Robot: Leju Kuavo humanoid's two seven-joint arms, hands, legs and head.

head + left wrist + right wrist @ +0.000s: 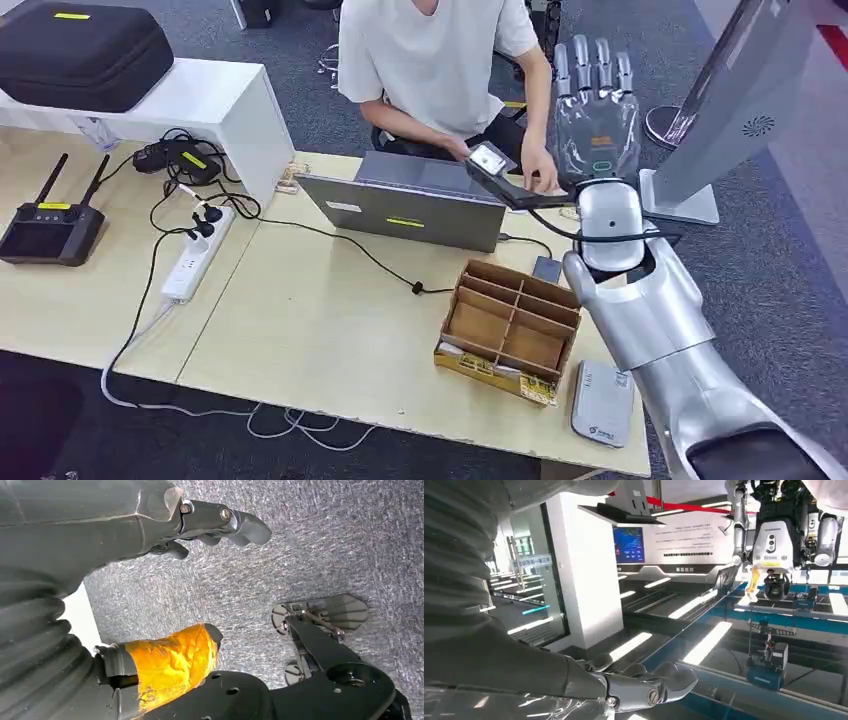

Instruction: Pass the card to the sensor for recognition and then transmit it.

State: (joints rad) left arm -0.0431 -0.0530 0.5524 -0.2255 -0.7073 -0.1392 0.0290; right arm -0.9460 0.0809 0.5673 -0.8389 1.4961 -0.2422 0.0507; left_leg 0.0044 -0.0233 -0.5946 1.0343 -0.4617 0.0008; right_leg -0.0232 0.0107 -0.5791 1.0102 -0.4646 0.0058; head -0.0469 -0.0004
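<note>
Head view, right hand: right hand (596, 95), upper right of frame, upright, fingers straight and apart, empty.
Head view, card: not clearly seen.
Handling: likely thin, stiff, light and slick; pinch by opposite edges.
Left wrist view: left hand (200, 520) released, empty.
Right wrist view: right hand fingers loose, grasping nothing.

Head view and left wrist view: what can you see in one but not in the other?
Head view alone: the table, a laptop, a cardboard box, a person and the right hand raised with fingers straight, holding nothing. Left wrist view alone: the left hand hanging over the floor, holding nothing, and an orange-taped thumb. Both: grey carpet.
</note>
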